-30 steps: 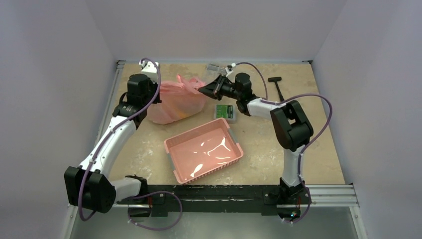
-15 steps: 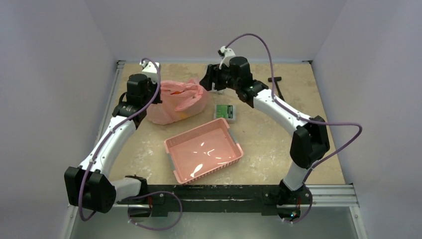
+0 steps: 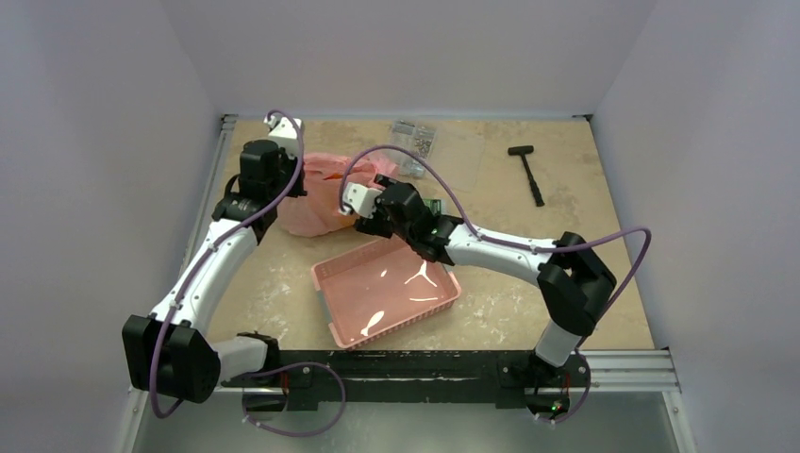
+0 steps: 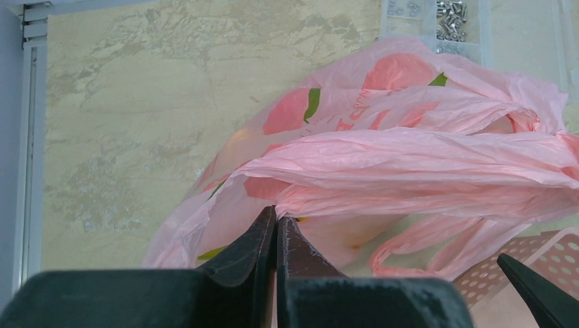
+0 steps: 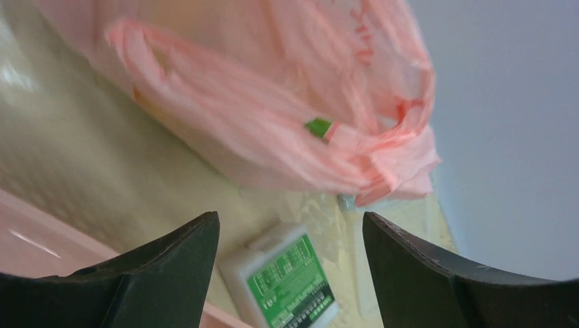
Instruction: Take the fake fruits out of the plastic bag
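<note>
Starting nearest the arm bases: a rigid pink basket (image 3: 387, 293) sits on the surface (image 3: 585, 245). Right tool (image 5: 290, 220) hangs over the basket's far-left corner, fingers spread wide with only air between them, pointed at the plastic bag (image 3: 316, 203). A small white box with a green label (image 5: 290, 281) lies just beyond the basket, beside the bag. The bag is slumped on the far-left surface, with a loop handle trailing loose. Left tool (image 4: 275, 217) is pressed together, pinching a fold of the bag's film. Fake fruits: reddish and green patches show on the film; fruit or print, cannot tell. Farthest back are a black hammer (image 3: 526, 168) and a clear packet of screws (image 3: 413, 138).
</note>
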### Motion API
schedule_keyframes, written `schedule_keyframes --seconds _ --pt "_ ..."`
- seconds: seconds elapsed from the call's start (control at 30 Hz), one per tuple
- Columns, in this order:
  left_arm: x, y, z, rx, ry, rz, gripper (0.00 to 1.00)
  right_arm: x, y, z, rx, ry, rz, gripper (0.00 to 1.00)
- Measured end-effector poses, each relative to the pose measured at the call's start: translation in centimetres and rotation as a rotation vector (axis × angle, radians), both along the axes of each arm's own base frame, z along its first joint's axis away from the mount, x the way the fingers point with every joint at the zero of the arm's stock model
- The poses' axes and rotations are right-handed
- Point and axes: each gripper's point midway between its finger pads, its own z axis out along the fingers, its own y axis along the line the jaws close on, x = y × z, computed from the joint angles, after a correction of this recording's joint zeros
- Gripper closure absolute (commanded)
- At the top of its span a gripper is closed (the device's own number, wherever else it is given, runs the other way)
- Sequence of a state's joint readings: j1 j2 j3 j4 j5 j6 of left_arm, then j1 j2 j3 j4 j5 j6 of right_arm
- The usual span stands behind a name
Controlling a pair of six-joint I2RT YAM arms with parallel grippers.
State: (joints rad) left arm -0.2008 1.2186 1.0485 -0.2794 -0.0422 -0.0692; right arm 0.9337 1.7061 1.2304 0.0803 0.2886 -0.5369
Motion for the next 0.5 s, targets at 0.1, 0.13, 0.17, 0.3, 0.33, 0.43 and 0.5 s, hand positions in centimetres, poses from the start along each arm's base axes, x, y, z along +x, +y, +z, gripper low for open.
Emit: schedule_keyframes --seconds 0.1,0.13,0.17,0.3,0.33,0.43,0.5 --pt "0.1 -0.1 -0.2 -0.002 0.006 -0.004 1.0 0.0 -1.7 -2.3 -0.131 -0.052 0.031 0.22" --pt "0.1 0.0 -0.3 -0.002 0.009 -0.004 1.0 -0.1 -2.0 -2.7 -0.164 -0.068 0.042 0.21" --pt "0.1 0.0 -0.4 -0.003 0.012 -0.004 1.0 0.0 -2.2 -2.8 -0.191 -0.092 0.052 0.21" --pt "0.1 -0.2 -0.6 -0.006 0.02 -0.01 1.0 0.7 -1.3 -0.5 -0.198 -0.237 0.059 0.19" --pt "0.1 -0.2 -0.6 -0.005 0.022 -0.01 1.0 1.0 -0.8 0.2 -0.189 -0.28 0.054 0.19" --pt "-0.2 -0.3 -0.9 -0.007 0.036 -0.019 1.0 1.6 0.6 0.9 -0.185 -0.377 0.036 0.2" --pt "-0.3 -0.5 -1.0 -0.011 0.042 -0.03 1.0 2.1 1.4 0.3 -0.198 -0.416 0.024 0.23"
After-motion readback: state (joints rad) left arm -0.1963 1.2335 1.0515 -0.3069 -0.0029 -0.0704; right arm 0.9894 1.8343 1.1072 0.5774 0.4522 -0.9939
